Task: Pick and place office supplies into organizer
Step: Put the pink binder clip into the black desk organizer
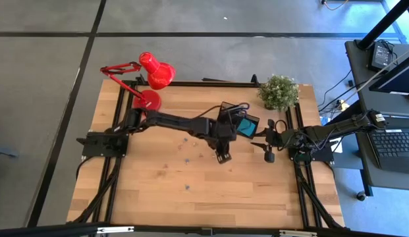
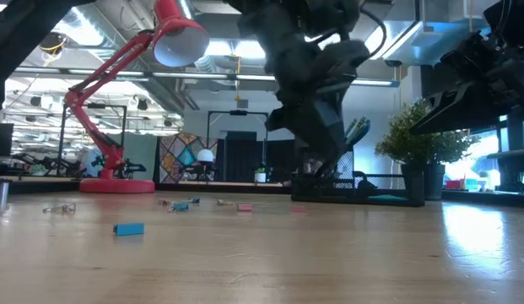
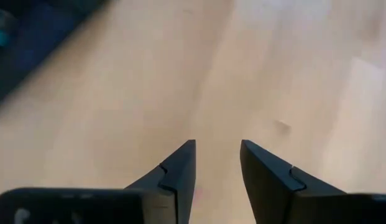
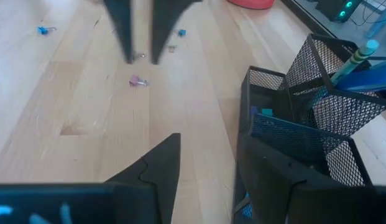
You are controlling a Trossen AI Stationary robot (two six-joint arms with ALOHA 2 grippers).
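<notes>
Two dark arms meet near the black mesh organizer (image 1: 238, 120) at the far right of the slatted wooden worktop (image 1: 158, 191); the right wrist view shows its wire compartments, with a teal pencil end poking up. The left gripper (image 3: 217, 163) hangs over bare wood beside it, fingers parted and empty; the right gripper (image 4: 208, 165) waits just right of the organizer, fingers apart, holding nothing. From table height, small clips (image 2: 128, 229) lie scattered before a red lamp (image 2: 118, 93) and potted plant (image 2: 418, 139).

— Any writing you can make out, on anything at all?
— No. No label, brand, number or sign is legible in any of the four views.
</notes>
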